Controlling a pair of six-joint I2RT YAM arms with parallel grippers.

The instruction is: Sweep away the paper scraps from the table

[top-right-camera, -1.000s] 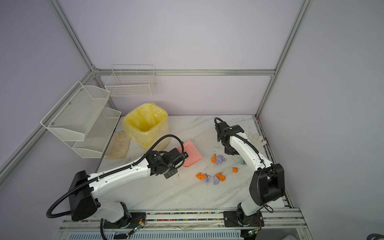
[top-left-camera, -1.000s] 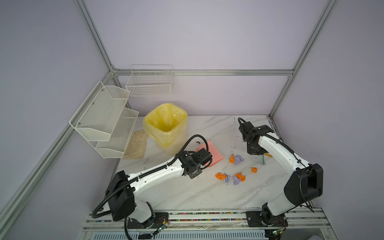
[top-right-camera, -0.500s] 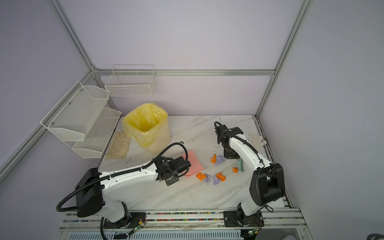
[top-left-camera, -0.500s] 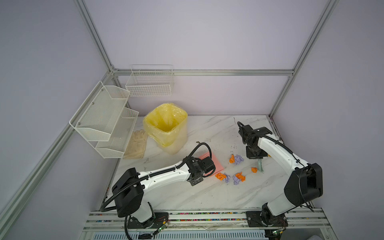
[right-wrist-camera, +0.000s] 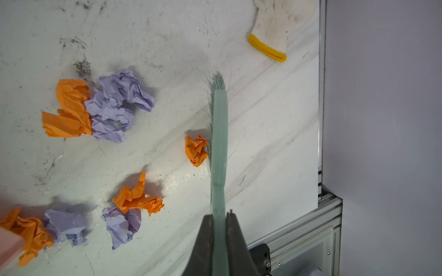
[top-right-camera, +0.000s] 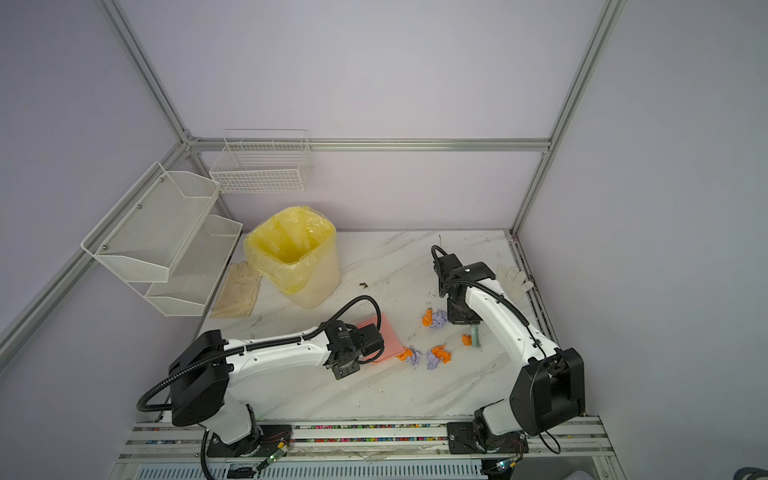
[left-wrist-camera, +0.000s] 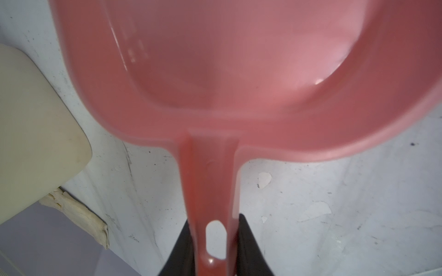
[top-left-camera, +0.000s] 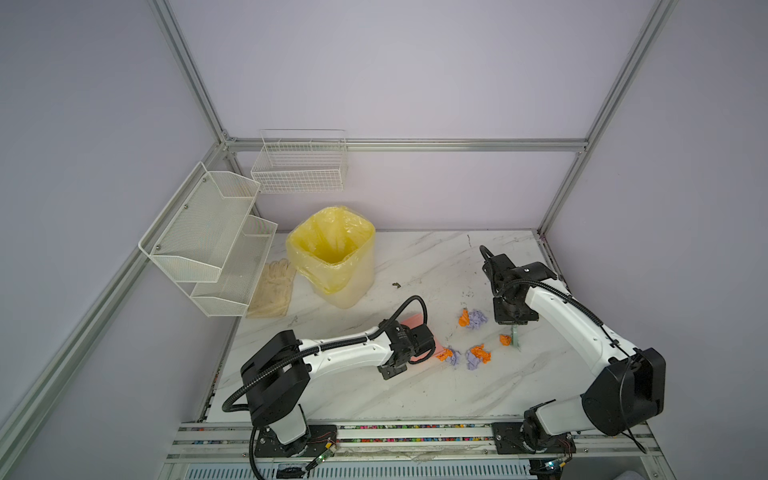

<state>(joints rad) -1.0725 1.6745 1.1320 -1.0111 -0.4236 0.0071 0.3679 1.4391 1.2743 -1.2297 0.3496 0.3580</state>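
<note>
My left gripper point(left-wrist-camera: 215, 239) clamps pink plastic dustpan point(left-wrist-camera: 239, 71), right gripper point(right-wrist-camera: 218, 222) clamps green bristle brush point(right-wrist-camera: 218, 143); hard stroke could flick crumpled orange and purple paper scraps point(right-wrist-camera: 105, 107) past it.

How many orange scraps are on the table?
4 orange scraps: one against the brush, one farthest back beside a purple wad, one touching another purple wad, one at the dustpan lip. None seems hidden.
</note>
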